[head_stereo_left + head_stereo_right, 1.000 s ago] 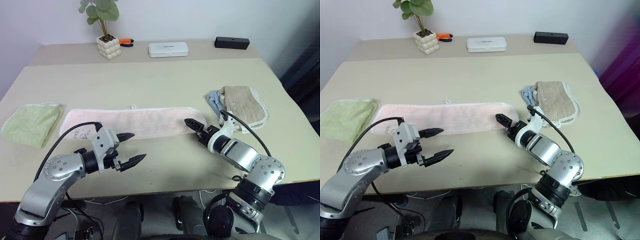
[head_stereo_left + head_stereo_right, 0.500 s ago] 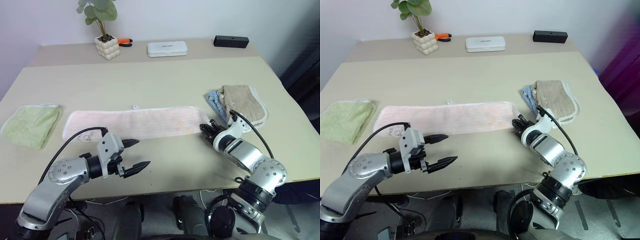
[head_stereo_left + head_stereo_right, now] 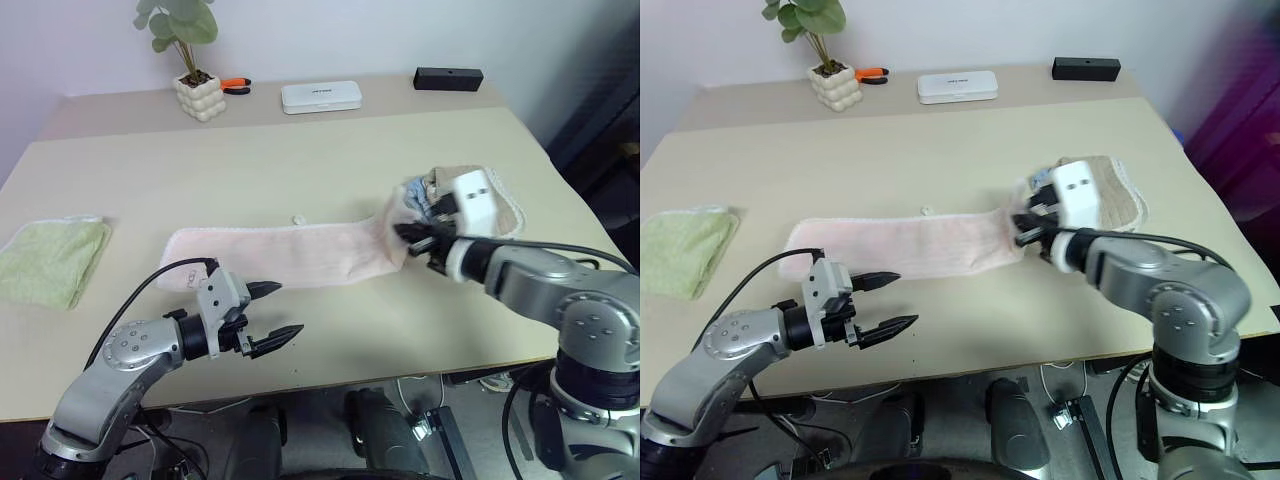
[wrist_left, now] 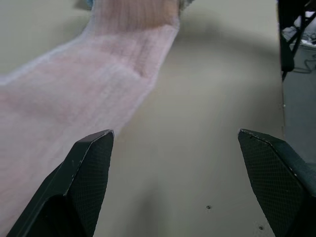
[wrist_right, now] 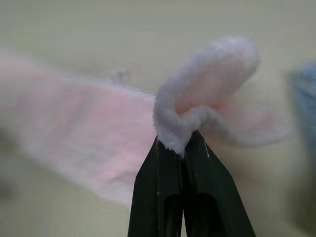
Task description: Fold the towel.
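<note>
Towel point(image 3: 290, 255) end now lifted; right tool point(image 3: 412, 236)

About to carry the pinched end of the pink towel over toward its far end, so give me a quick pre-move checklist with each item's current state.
1. Right gripper shut on the towel end: ok, fingers clamp a bunched edge.
2. Gripped end lifted off the table: ok, it rises above the flat part.
3. Both layers of the end caught: cannot tell, the fabric is bunched at the pinch.
4. Left gripper clear of the towel: ok, open, hovering beside the near edge, holding nothing.
5. Towel's other end flat: ok, it lies spread on the table.
6. Beige and blue towels not caught: ok, they lie right behind the right gripper.
</note>
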Controlling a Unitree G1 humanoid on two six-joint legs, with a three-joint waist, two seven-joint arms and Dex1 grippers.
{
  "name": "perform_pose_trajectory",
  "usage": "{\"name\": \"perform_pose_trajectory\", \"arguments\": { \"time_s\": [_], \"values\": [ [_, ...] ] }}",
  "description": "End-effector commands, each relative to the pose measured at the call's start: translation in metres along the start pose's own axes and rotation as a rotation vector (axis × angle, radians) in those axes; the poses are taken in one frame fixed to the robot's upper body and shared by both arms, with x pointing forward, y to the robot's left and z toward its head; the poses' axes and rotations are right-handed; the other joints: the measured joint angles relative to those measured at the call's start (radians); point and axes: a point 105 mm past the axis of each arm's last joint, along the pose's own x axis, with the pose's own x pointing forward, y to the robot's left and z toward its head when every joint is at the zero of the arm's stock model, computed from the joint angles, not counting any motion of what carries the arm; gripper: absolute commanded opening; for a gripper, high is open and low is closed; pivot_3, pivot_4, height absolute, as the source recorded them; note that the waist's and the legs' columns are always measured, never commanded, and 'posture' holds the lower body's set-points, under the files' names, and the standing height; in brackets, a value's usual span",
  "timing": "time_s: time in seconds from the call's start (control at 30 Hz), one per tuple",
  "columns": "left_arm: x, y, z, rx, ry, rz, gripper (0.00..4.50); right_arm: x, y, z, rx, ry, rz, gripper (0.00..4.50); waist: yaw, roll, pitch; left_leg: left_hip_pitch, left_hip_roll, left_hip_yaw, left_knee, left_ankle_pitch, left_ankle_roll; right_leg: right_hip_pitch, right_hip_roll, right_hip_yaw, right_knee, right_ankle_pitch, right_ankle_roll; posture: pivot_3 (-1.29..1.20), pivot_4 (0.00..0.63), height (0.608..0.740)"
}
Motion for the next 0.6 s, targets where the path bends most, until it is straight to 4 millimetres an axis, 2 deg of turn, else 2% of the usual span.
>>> {"name": "perform_pose_trajectory", "arguments": {
  "time_s": [0.03,0.1,0.23,0.57,0.6],
  "values": [
    [-0.009,0.008,0.002,0.021,-0.006,0.054,4.11,0.019,0.030,-0.005,-0.170,0.018,0.115,0.04,0.001,0.000,0.000,0.000,0.000,0.000,0.000,0.000,0.000,0.000,0.000,0.000,0.000,0.000,0.000,0.00,0.150,0.737],
    [-0.013,0.011,0.001,0.023,0.002,0.075,4.11,0.034,0.044,-0.013,-0.244,0.034,0.166,0.04,0.004,0.000,0.000,-0.001,0.000,0.000,0.000,0.000,0.000,-0.001,-0.001,0.000,-0.001,0.000,0.000,0.00,0.150,0.737],
    [-0.016,0.010,-0.001,0.021,0.005,0.096,4.11,0.056,0.056,-0.017,-0.268,0.025,0.195,0.04,0.015,-0.001,0.000,-0.001,0.000,0.001,0.001,0.000,0.000,-0.001,-0.001,0.000,-0.001,0.000,0.000,0.00,0.150,0.737],
    [-0.014,0.006,-0.005,0.004,0.007,0.110,4.11,0.072,0.062,-0.020,-0.324,0.010,0.221,0.04,0.017,-0.001,0.000,-0.001,-0.001,0.001,0.001,0.000,0.000,-0.001,-0.001,0.000,-0.001,0.000,0.000,0.00,0.150,0.737],
    [-0.014,0.006,-0.005,0.005,0.007,0.112,4.11,0.072,0.065,-0.016,-0.305,-0.007,0.241,0.57,0.017,-0.001,0.000,-0.001,-0.001,0.001,0.001,0.000,0.000,-0.001,-0.001,0.000,0.000,0.000,0.000,0.00,0.150,0.737]
  ]
}}
